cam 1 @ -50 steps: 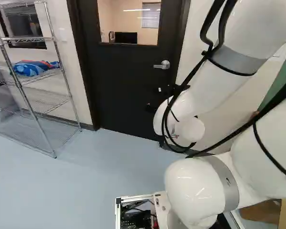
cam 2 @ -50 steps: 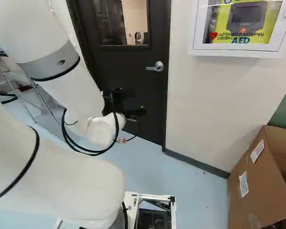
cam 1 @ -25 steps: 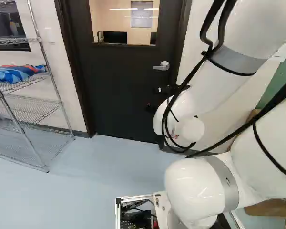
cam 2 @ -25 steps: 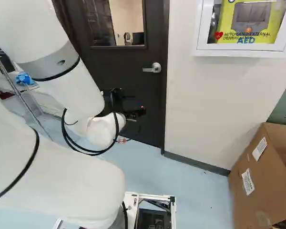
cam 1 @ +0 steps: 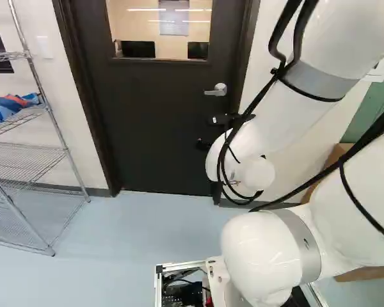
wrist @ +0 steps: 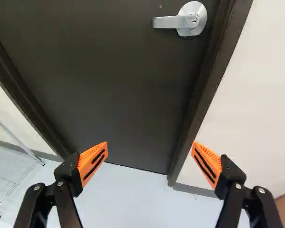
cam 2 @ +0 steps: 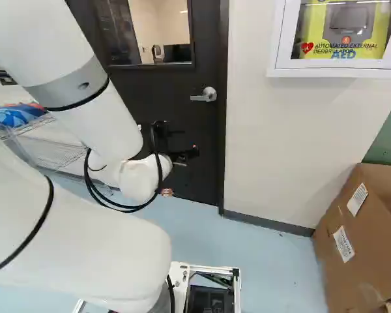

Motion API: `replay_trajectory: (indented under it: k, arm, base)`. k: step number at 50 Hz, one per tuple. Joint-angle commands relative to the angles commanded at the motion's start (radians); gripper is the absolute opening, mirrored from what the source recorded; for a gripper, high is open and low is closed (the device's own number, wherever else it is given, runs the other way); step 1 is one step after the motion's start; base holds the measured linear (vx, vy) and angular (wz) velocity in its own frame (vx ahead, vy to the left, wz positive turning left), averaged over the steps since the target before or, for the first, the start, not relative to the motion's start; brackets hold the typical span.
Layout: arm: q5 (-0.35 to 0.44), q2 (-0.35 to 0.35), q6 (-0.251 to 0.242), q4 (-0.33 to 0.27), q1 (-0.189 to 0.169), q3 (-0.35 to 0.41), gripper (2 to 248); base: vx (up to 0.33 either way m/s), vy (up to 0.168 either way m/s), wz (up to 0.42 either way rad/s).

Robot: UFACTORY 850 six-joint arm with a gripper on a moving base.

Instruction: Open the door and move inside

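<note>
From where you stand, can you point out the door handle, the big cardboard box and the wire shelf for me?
Door handle [wrist: 172, 22]: wrist view, on its lever.
Cardboard box [cam 2: 352, 251]: right base view, on its outer side.
Wire shelf [cam 1: 13, 56]: left base view, on the edge of its top rack.

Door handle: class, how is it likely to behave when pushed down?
The door handle looks metallic, so it should stay stiff. Its straight bar reaches sideways from a round plate, so pushing the free end would probably turn it. Its smooth surface might let the orange pads of the pincer slip.
</note>
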Motion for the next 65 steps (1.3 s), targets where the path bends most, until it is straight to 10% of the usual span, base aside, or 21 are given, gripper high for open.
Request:
replay_trajectory:
  k: [65]
  arm:
    - [0.0, 0.0, 0.0, 0.0, 0.003, 0.0, 247]
  base:
    - [0.098, 0.098, -0.103]
